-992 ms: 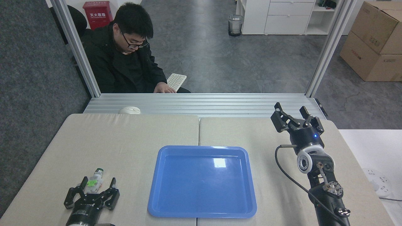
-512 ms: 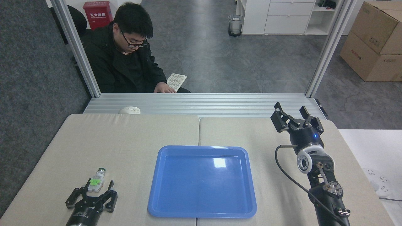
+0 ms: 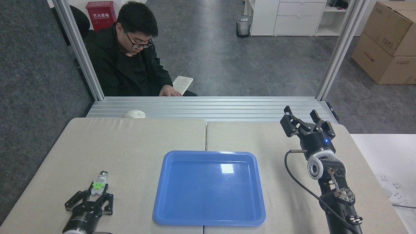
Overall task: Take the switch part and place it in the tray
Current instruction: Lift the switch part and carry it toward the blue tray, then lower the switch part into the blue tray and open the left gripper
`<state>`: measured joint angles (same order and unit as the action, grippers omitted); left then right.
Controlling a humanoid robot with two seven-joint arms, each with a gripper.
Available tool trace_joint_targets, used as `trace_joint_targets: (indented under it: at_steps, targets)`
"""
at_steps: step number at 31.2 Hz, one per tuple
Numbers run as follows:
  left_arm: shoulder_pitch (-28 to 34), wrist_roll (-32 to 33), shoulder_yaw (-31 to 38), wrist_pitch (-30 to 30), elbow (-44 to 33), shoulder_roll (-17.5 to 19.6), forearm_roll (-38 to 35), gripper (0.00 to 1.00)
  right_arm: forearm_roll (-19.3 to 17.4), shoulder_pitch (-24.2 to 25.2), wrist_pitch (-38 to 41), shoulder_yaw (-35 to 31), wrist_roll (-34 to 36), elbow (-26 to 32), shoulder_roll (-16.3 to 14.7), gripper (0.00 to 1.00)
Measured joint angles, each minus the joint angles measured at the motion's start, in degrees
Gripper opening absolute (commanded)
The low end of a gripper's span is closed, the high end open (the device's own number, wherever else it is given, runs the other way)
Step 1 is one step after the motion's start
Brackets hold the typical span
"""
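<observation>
The switch part (image 3: 98, 184), a small white block with a green middle and a dark-tipped silvery end, lies on the beige mat at the front left, its cylindrical end pointing away from me. My left gripper (image 3: 98, 188) has its black fingers closed in against both sides of the white block. The blue tray (image 3: 169, 208) sits at the middle front, to the right of the part, with nothing in it. My right gripper (image 3: 302, 116) is raised over the mat's far right, fingers spread open and holding nothing.
A white computer mouse (image 3: 134, 114) rests on the metal ledge behind the mat. A person (image 3: 130, 61) sits beyond the ledge with a hand on a keyboard (image 3: 182, 84). A seam (image 3: 205, 136) splits the two mats. A power strip (image 3: 391, 190) lies at the right.
My left gripper's fingers have narrowed from wide open to closed against the switch part, and the gripper has shifted slightly left. The right arm has not moved.
</observation>
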<state>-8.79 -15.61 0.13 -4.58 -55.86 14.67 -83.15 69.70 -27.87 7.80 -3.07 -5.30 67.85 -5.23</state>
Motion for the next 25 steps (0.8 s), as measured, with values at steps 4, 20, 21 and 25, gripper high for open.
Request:
trace_joint_targets:
  at_steps: [4,20,21,25]
  targets:
    - [-0.89,-0.63,-0.03,-1.01,-3.24,0.54,0.28,0.00,0.00,0.00,0.00,0.00,0.00,0.00,-0.01,1.00]
    - [-4.94,-0.81,-8.08,-5.96,-15.20,-0.87,-2.07,0.00,0.00,0.00,0.00,0.00,0.00,0.00,-0.01,1.00]
    - [-4.98,-0.81,-8.90,-6.04,-15.42,-1.25,-2.55,0.00,0.00,0.00,0.00,0.00,0.00,0.00,-0.01,1.00]
    - [-4.99,-0.76,-12.15,-6.25,-16.03,-2.66,-4.20,0.00,0.00,0.00,0.00,0.00,0.00,0.00,-0.01,1.00]
